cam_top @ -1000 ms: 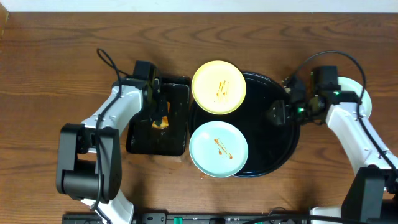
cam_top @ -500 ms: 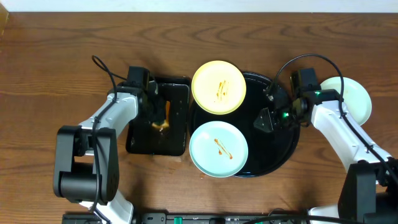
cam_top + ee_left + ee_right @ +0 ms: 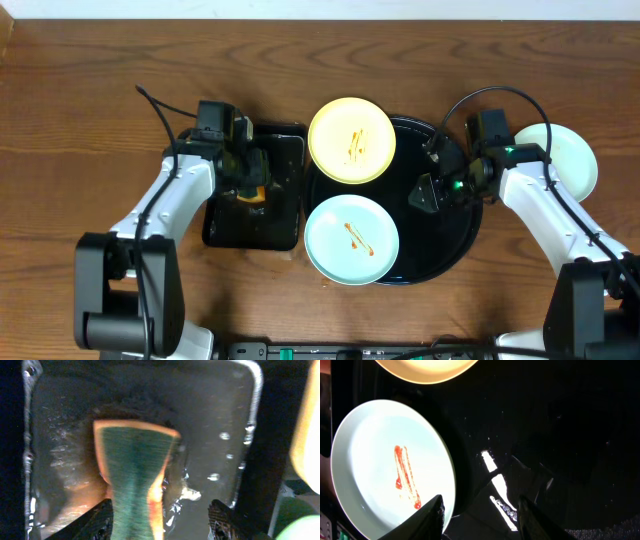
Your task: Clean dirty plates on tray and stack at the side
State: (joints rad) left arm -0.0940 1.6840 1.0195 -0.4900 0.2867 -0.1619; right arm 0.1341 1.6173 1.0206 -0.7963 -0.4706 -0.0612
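The pale yellow plate [image 3: 352, 140] with orange streaks lies on the far rim of the round black tray [image 3: 440, 245]. A mint plate [image 3: 352, 240] with a red sauce streak sits on the tray's near left. A third pale plate [image 3: 570, 160] rests on the table to the right, partly under the right arm. My right gripper [image 3: 430, 190] hovers open over bare tray, right of the mint plate [image 3: 385, 470], nothing between its fingers [image 3: 432, 517]. My left gripper [image 3: 162, 517] stands open over a green-and-orange sponge [image 3: 132, 475], which lies against the left finger.
The sponge [image 3: 254, 190] sits in a small black rectangular tray [image 3: 280, 225] left of the round one, wet and glossy inside [image 3: 215, 420]. Brown wooden table surrounds everything, and both arms reach in from the near corners.
The left gripper has opened and let go of the sponge in the rectangular tray. The right gripper moved left over the round tray, then stayed put.
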